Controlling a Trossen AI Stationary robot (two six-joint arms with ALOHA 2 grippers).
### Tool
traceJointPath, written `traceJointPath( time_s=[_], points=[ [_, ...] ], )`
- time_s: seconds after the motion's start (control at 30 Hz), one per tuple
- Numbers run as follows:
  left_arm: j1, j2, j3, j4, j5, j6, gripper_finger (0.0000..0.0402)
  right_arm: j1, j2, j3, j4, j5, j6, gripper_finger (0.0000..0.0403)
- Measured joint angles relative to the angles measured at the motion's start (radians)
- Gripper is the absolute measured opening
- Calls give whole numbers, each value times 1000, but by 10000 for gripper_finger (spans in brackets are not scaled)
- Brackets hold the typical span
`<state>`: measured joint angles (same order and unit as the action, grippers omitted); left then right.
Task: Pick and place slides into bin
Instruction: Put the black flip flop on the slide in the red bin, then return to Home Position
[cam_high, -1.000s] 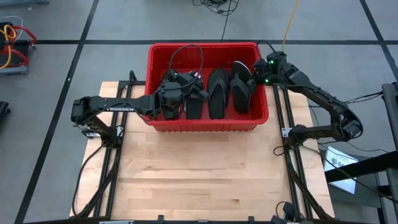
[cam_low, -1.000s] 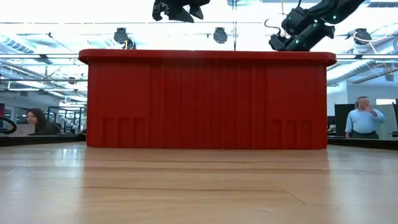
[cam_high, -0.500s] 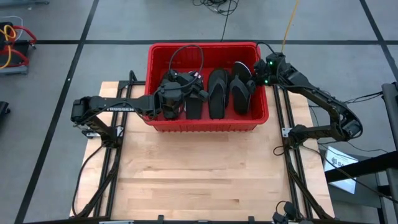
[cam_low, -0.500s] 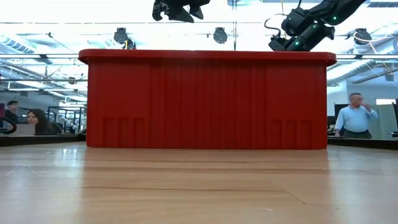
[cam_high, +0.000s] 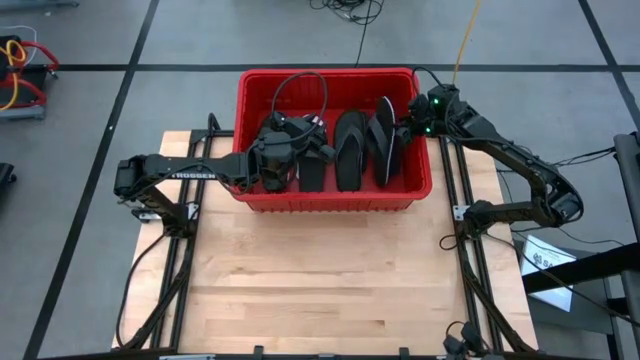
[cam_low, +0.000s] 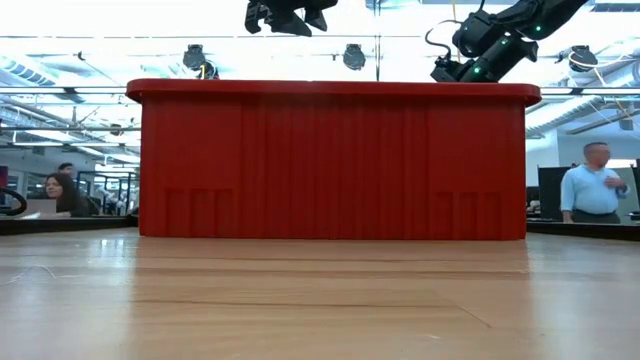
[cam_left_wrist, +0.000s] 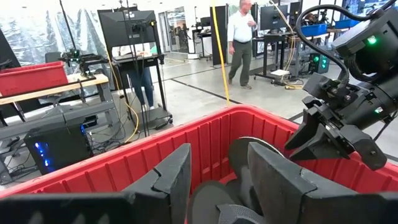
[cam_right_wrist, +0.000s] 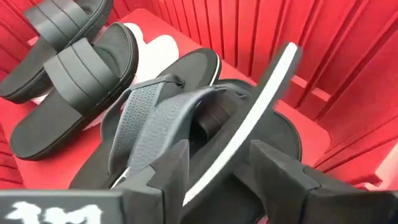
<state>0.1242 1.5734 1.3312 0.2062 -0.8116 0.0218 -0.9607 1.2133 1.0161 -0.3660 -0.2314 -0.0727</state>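
High view: the red bin (cam_high: 330, 199) sits at the far edge of the wooden table (cam_high: 320, 290), centred between the two arms. All visible slides are inside the bin.

Left gripper (cam_high: 318, 138) hangs over the bin's left half, above the rim. Left wrist view shows its fingers (cam_left_wrist: 174, 177) spread wide with nothing between them, bin interior and the room beyond.

Right gripper (cam_high: 405, 127) is at the bin's right wall, near the far right corner, fingers reaching down below the rim. Right wrist view: fingers (cam_right_wrist: 171, 171) stand apart, with a tilted black flip-flop (cam_right_wrist: 261, 118) on edge in the gap, white sole stripe showing. Can't tell whether either finger touches it; no clamp visible, so reads as released.

Bin contents, high view: that flip-flop (cam_high: 383, 140) stands on its side along the bin's right part; a second black flip-flop (cam_high: 350, 150) lies flat just left of it; a black wide-strap slide (cam_high: 312, 170) lies further left, partly under the left gripper. Right wrist view adds two black wide-strap slides (cam_right_wrist: 74, 81) and something white (cam_right_wrist: 152, 53) beneath them on the bin floor.

Low view: bin's near wall (cam_low: 333, 165) fills the centre, both grippers poke above its rim. People stand in the room behind the bin, one (cam_low: 593, 190) to the right, another (cam_low: 60, 190) to the left.
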Motion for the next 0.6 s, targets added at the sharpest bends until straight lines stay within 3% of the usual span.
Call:
traceJointPath(
  time_s=[0.33,0.6],
  points=[
    [0,0,0,0,0,-3,159,0,-12,0,61,5,-4,178],
    [0,-15,-2,-9,0,76,159,0,-134,-1,111,-3,-92,170]
  ],
)
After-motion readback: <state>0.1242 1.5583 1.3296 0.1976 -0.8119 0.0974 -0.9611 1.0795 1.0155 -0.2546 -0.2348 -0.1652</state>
